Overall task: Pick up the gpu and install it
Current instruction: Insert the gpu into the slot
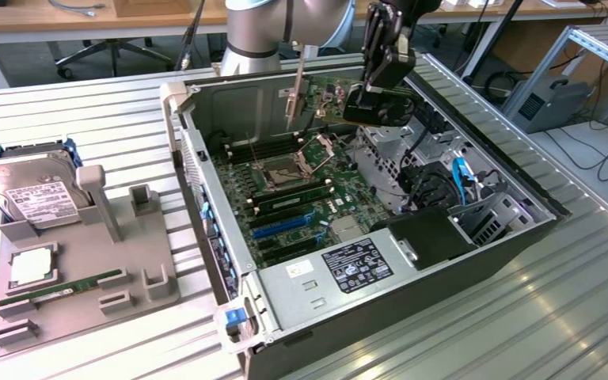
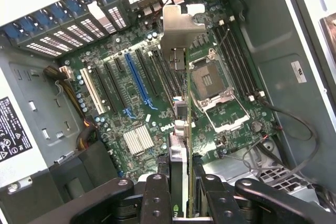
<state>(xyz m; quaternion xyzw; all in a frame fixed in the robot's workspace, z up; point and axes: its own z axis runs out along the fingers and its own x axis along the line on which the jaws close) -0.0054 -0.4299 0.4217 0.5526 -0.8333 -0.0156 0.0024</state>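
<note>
The gpu (image 1: 331, 107) hangs edge-down above the open computer case (image 1: 219, 261), its silver end bracket (image 1: 297, 91) toward the exterior view's left. My gripper (image 1: 374, 99) is shut on the card's other end, high over the motherboard (image 1: 304, 186). In the wrist view the gpu (image 2: 181, 145) runs edge-on between my two black fingers (image 2: 157, 198), with my gripper (image 2: 182, 200) clamped on it and the bracket (image 2: 178, 30) at the far end. The card hovers over the board between the CPU socket (image 2: 210, 82) and the expansion slots, beside the blue slot (image 2: 137, 77). It touches nothing.
A grey holder tray (image 1: 146, 269) at the exterior view's left carries a hard drive (image 1: 35, 194), a RAM stick (image 1: 61, 286) and a CPU chip (image 1: 32, 265). Inside the case lie cables (image 1: 457, 178), the power supply (image 1: 357, 265) and a black shroud (image 1: 431, 233). Rear slot covers (image 2: 79, 19) line the case wall.
</note>
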